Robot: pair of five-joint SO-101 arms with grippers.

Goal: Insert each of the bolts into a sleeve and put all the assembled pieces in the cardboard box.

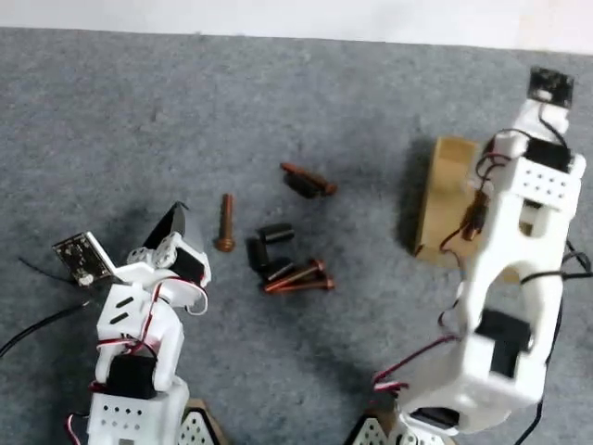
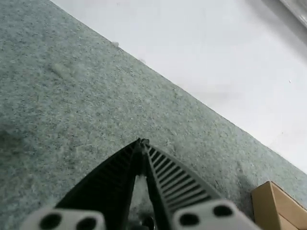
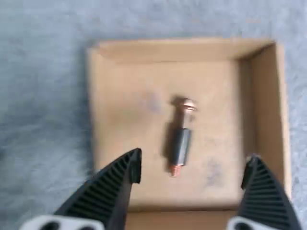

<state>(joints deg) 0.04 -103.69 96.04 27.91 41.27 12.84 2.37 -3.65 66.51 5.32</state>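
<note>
In the right wrist view my right gripper hangs open above the cardboard box. One assembled piece, a copper bolt in a dark sleeve, lies loose on the box floor between the spread fingers. In the high view the box stands at the right, partly under the right arm. At mid-table lie a single bolt, a bolt beside a sleeve, two bolts side by side and dark sleeves. My left gripper is shut and empty, left of the single bolt; its own view shows its tips over bare mat.
A grey mat covers the table, with a white surface past its far edge. A corner of the cardboard box shows in the left wrist view. Both arm bases stand at the near edge.
</note>
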